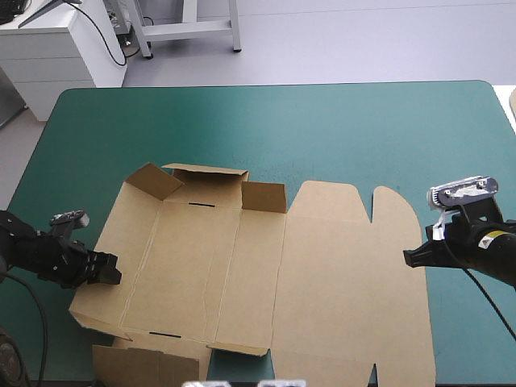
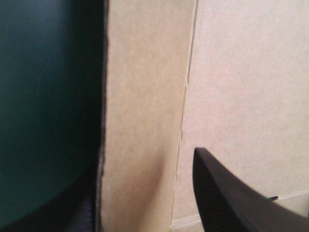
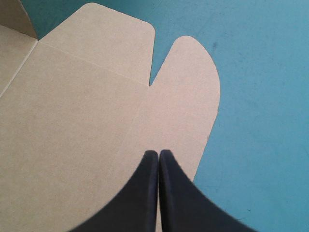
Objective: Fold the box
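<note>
High view: box [image 1: 266, 274] lies mostly flat, mid-table on the teal-green cover [image 1: 322, 129].
Left gripper [image 1: 111, 272]: fingers apart, straddling the left wall flap.
Right gripper [image 3: 158, 157]: closed, at the lid's edge.
Handling: likely light, stiff board; grip flap edges, bend along the creases.

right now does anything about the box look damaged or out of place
Nothing stands out: the box lies mostly flat and untorn, with flaps raised on both its far and near sides, which suits a fold in progress.
</note>
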